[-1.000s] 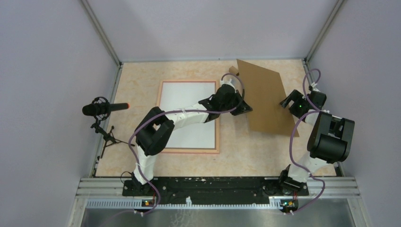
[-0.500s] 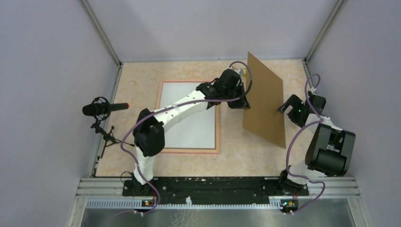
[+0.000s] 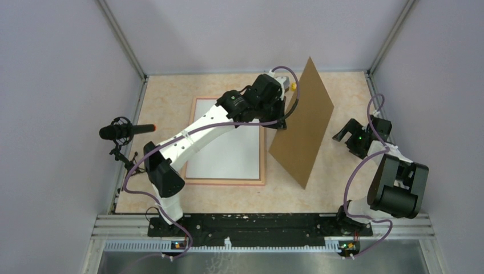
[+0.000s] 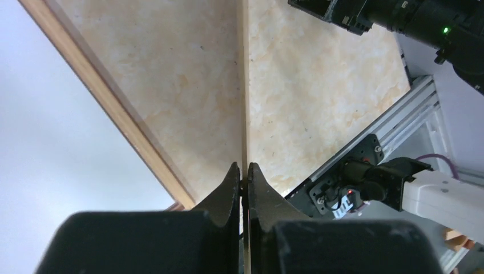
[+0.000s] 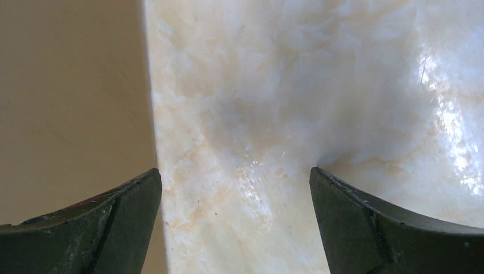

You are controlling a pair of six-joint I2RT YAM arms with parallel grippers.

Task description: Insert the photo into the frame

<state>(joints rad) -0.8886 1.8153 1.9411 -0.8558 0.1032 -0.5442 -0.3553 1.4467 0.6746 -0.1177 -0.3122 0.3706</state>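
Observation:
The photo (image 3: 222, 154) lies white back up inside the pinkish wood frame (image 3: 228, 182) on the table's left half. My left gripper (image 3: 283, 117) is shut on the upper left edge of the plain brown backing board (image 3: 302, 125), which stands steeply on edge just right of the frame. In the left wrist view the board (image 4: 244, 85) shows edge-on between my left gripper's (image 4: 243, 171) fingers, with the frame rail (image 4: 114, 108) and photo (image 4: 45, 142) to the left. My right gripper (image 3: 342, 132) is open and empty, right of the board. In the right wrist view the gripper (image 5: 235, 177) hangs over bare table beside the board (image 5: 68, 85).
A black microphone on a small stand (image 3: 122, 131) sits at the table's left edge. Grey enclosure walls close in the back and sides. A metal rail (image 3: 257, 222) with the arm bases runs along the near edge.
My left arm has lifted the backing board from a lower slant to standing steeply on edge and carried it left toward the frame. My right gripper has moved a little toward the table's near edge.

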